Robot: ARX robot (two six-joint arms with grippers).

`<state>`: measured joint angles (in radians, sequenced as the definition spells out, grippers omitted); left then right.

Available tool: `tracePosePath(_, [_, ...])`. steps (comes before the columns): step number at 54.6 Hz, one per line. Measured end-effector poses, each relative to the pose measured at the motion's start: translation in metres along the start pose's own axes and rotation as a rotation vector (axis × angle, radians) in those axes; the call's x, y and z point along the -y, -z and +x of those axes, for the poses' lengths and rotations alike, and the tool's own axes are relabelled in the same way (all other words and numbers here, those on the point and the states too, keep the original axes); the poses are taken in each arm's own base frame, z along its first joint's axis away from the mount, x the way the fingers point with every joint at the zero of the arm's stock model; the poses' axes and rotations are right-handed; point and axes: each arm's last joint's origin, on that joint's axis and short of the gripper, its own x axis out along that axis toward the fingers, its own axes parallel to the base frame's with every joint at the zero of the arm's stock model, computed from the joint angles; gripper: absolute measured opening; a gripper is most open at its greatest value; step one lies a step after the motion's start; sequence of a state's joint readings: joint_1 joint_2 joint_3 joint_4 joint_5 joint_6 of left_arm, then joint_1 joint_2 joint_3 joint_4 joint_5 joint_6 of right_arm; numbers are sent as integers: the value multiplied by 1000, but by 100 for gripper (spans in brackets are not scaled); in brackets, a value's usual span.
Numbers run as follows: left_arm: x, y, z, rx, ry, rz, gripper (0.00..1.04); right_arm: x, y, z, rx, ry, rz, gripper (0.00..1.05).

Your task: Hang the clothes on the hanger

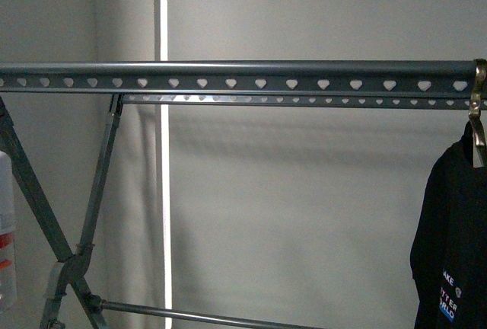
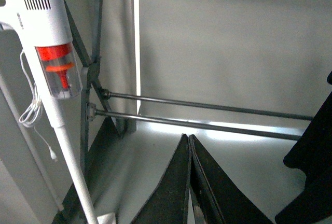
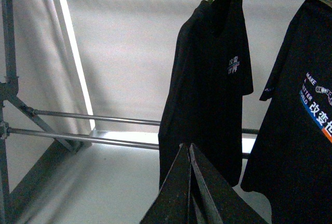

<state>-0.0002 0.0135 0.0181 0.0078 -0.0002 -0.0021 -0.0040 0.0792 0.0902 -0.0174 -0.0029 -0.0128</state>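
Note:
The hanger (image 1: pixel 243 75), a dark grey rack rail with heart-shaped holes, runs across the top of the front view. At its right end a shiny small clothes hanger (image 1: pixel 477 108) hooks over the rail and carries the clothes (image 1: pixel 455 230), a black T-shirt with blue and white lettering. The right wrist view shows that T-shirt (image 3: pixel 301 130) beside a second black T-shirt (image 3: pixel 207 79), both hanging free. My right gripper (image 3: pixel 188 145) is shut and empty, below and in front of the second shirt. Near the rack's lower bars (image 2: pixel 207 107), my left gripper (image 2: pixel 188 137) is shut on nothing. Neither arm shows in the front view.
A white stick vacuum (image 2: pixel 49 53) with a red part leans by the rack's crossed legs (image 1: pixel 76 253) on the left. Two lower cross bars (image 3: pixel 93 116) span the rack. A pale wall with a bright vertical strip (image 1: pixel 163 192) stands behind.

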Motion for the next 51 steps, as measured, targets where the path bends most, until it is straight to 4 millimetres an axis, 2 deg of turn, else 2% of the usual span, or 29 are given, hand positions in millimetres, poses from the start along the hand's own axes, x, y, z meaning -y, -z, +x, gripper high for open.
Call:
tracePosePath(19, [0, 0, -1, 3, 0, 0, 4, 0, 11, 0, 2, 0, 0, 2])
tracePosePath(24, [0, 0, -1, 3, 0, 0, 4, 0, 22, 0, 3, 1, 1, 2])
tracePosePath(41, [0, 0, -1, 4, 0, 0, 4, 0, 22, 0, 5, 1, 1, 2])
tracePosePath(46, [0, 0, -1, 4, 0, 0, 7, 0, 22, 0, 5, 1, 1, 15])
tracePosePath(51, [0, 0, -1, 4, 0, 0, 23, 0, 22, 0, 5, 1, 1, 31])
